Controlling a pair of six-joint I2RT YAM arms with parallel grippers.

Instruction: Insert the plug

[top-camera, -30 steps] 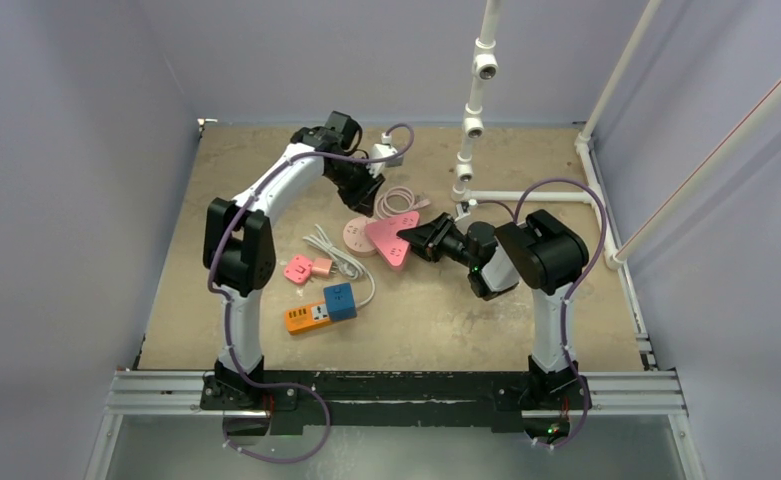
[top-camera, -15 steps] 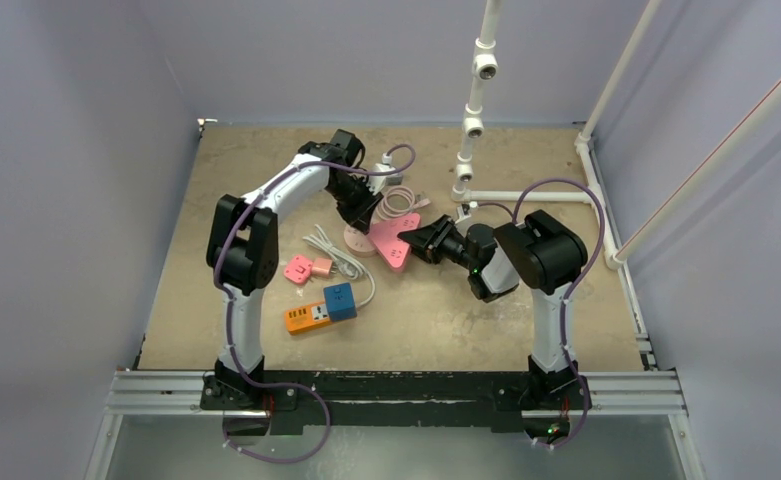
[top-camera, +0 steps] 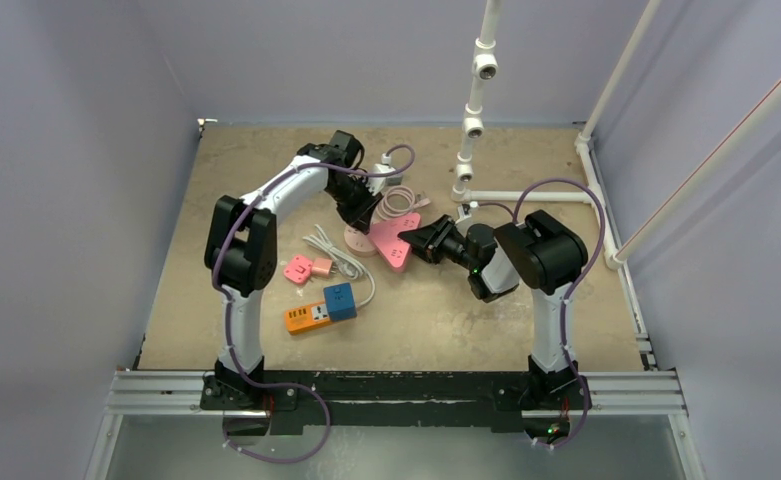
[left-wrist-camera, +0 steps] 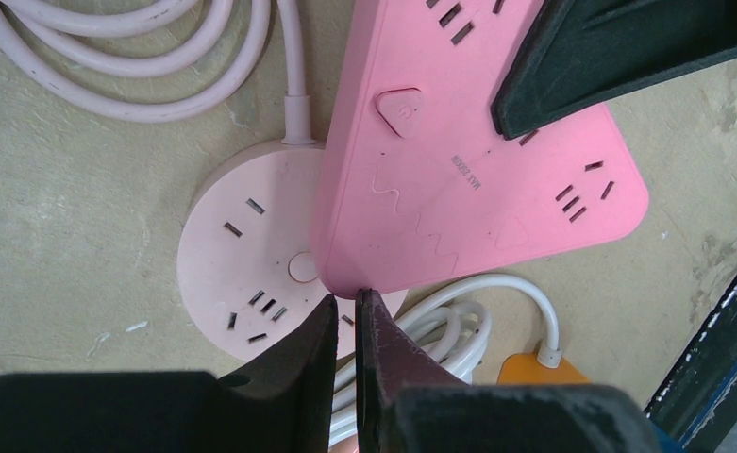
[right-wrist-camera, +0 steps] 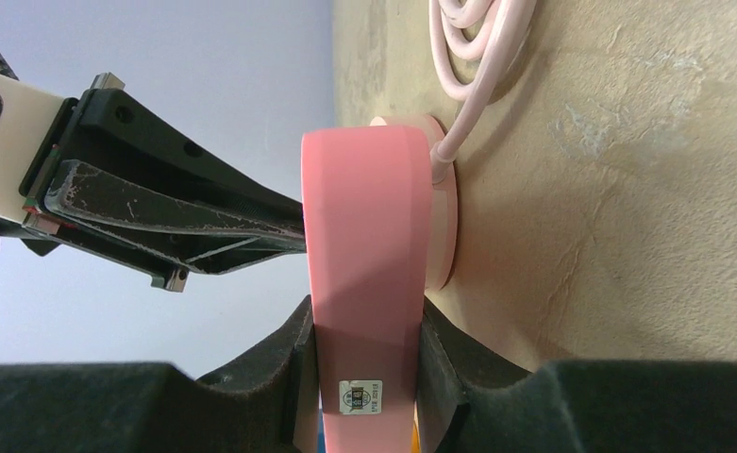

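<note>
My right gripper (top-camera: 413, 240) (right-wrist-camera: 364, 349) is shut on the edge of a pink triangular power strip (top-camera: 391, 240) (right-wrist-camera: 364, 245), which is lifted and tilted. One corner of the strip (left-wrist-camera: 477, 170) overlaps a round pale-pink socket (top-camera: 354, 238) (left-wrist-camera: 246, 274) lying flat on the table. The fingertips of my left gripper (top-camera: 366, 218) (left-wrist-camera: 345, 300) hover at the strip's near corner; its jaws are nearly together with nothing between them. A pink cord (top-camera: 398, 200) (left-wrist-camera: 157, 57) runs coiled from the round socket. I cannot make out the plug.
A coiled white cable (top-camera: 331, 250) (left-wrist-camera: 440, 326) lies beside the round socket. An orange power strip (top-camera: 308, 317) carrying a blue cube (top-camera: 340, 300) and small pink adapters (top-camera: 298, 268) sit nearer the arm bases. A white pipe frame (top-camera: 471, 120) stands at the back right.
My left gripper has come down to the pink strip's corner, and its jaws have narrowed. The right arm and the strip have not moved.
</note>
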